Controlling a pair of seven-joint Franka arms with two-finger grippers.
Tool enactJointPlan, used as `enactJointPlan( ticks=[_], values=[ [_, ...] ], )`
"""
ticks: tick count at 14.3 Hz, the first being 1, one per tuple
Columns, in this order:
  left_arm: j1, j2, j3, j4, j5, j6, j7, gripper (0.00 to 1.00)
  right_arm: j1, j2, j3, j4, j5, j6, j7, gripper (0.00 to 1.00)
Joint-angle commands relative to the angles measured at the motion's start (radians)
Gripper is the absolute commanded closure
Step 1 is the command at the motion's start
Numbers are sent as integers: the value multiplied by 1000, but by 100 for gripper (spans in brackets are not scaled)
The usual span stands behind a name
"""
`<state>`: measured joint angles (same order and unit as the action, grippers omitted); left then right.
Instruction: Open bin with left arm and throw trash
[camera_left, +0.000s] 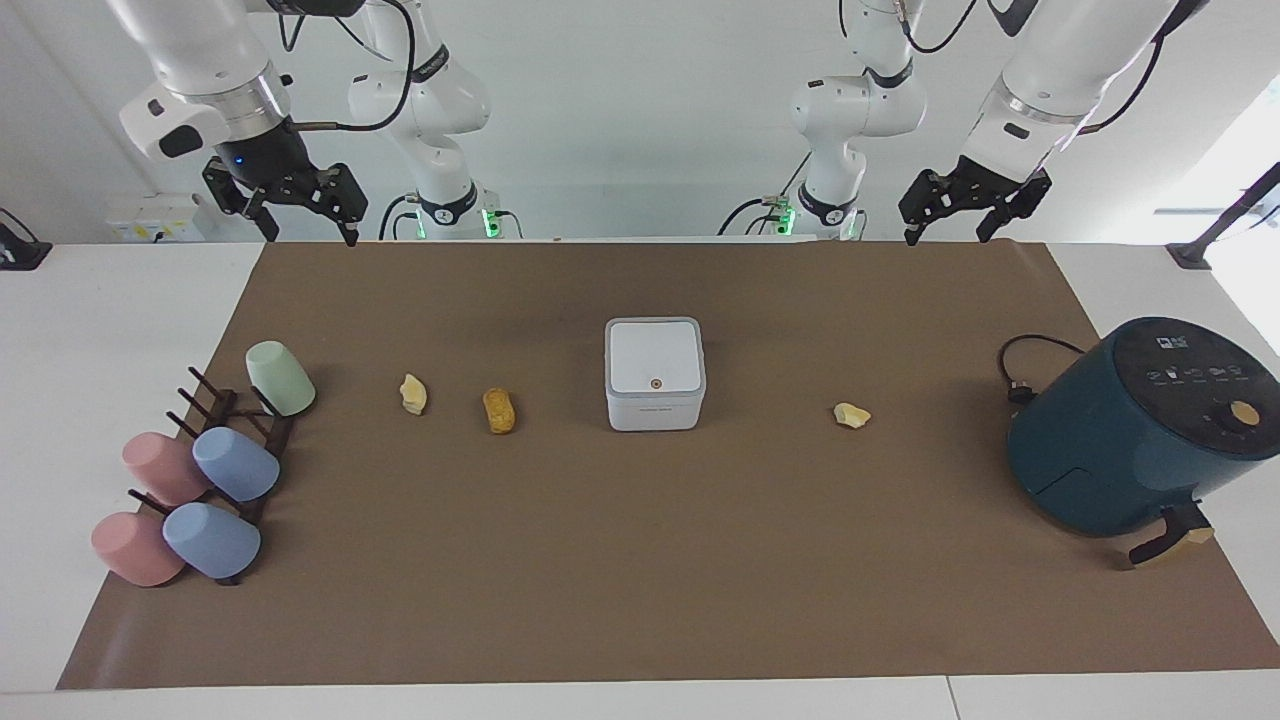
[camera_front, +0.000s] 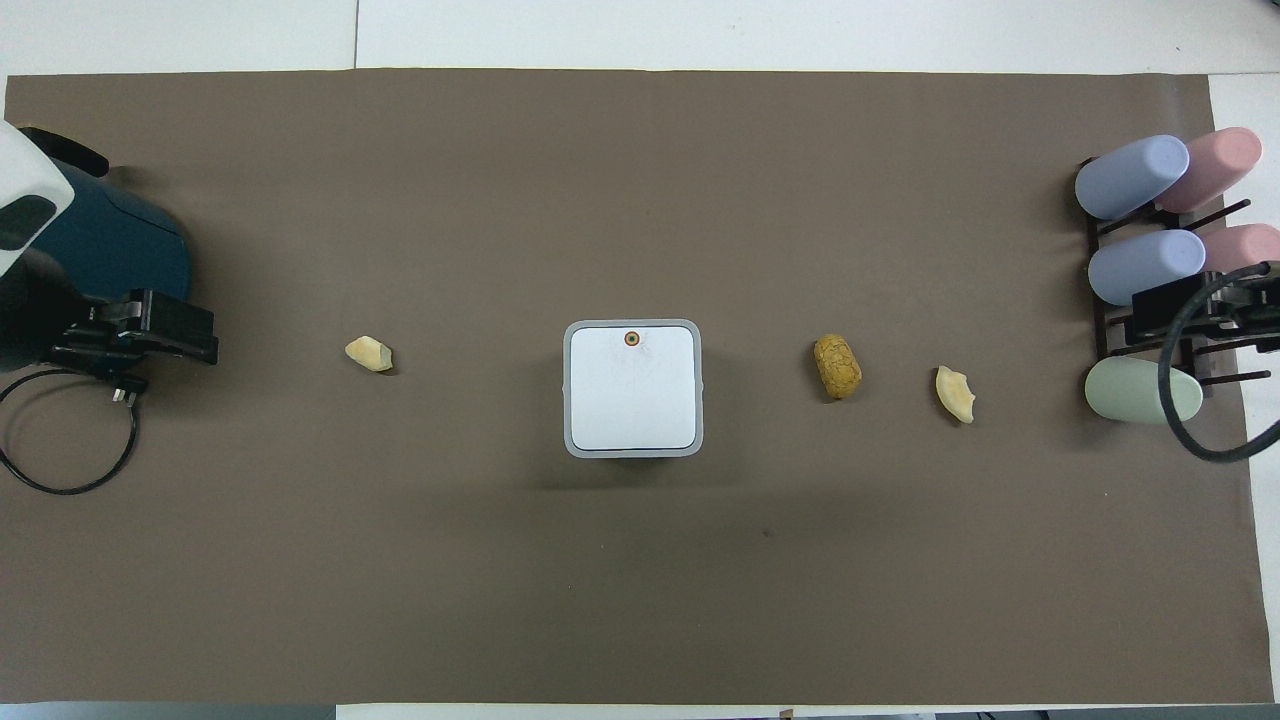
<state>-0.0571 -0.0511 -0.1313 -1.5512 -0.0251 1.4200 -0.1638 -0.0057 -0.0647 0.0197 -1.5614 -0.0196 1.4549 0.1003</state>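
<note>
You've got the bin (camera_left: 654, 375) mid-tabletop, on the brown mat (camera_left: 640, 600), lid shut, small round button (camera_left: 656, 383) on the lid edge farther from the robots. Trash is 3 bits, all on the mat, none touching the bin. The orange-brown piece (camera_left: 498, 410) sits beside the bin toward the right arm's end, w/ a pale yellow lump (camera_left: 413, 393) just past it toward the same end. The second pale lump (camera_left: 851, 415) is on its own toward the left arm's end, between the bin and the air fryer (camera_left: 1130, 430). All 3 roughly level w/ the bin, well apart from both arms.

Left pincer (camera_left: 958, 212) hangs up in the air about midway between the mat's near and far edges, at the left arm's end; fingers spread wide, holding nothing. Right pincer (camera_left: 300, 205) hangs likewise at the right arm's end, also wide apart and empty. Both arms wait.

Teal air fryer sits at the left arm's end of the tabletop, black cord (camera_left: 1030, 365) looped beside it on the side nearer the robots. At the right arm's end you see a dark peg rack (camera_left: 235, 420) w/ pastel cups: one green (camera_left: 280, 378), two blue (camera_left: 236, 464), two pink (camera_left: 160, 467)
</note>
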Motion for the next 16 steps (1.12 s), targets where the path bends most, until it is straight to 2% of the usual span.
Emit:
enactJointPlan(
  ticks=[1, 7, 8, 13, 15, 16],
  values=[
    [-1, -13, 1, -6, 11, 2, 14, 0, -7, -27, 3, -34, 3, 22, 9, 0],
    [0, -35, 1, -18, 11, 13, -2, 0, -2, -47, 5, -81, 4, 36, 18, 0],
    [2, -35, 1, -18, 11, 13, -2, 0, -2, -58, 5, -103, 4, 70, 18, 0],
    [-18, -49, -13, -39, 11, 17, -66, 0, -5, -107, 5, -343, 6, 338, 10, 0],
    [-71, -49, -14, -49, 10, 45, -107, 0, -8, -107, 3, -441, 4, 470, 9, 0],
    [-93, -41, -14, -50, 10, 68, -112, 17, -7, -104, 3, -492, 6, 534, 9, 0]
  ],
)
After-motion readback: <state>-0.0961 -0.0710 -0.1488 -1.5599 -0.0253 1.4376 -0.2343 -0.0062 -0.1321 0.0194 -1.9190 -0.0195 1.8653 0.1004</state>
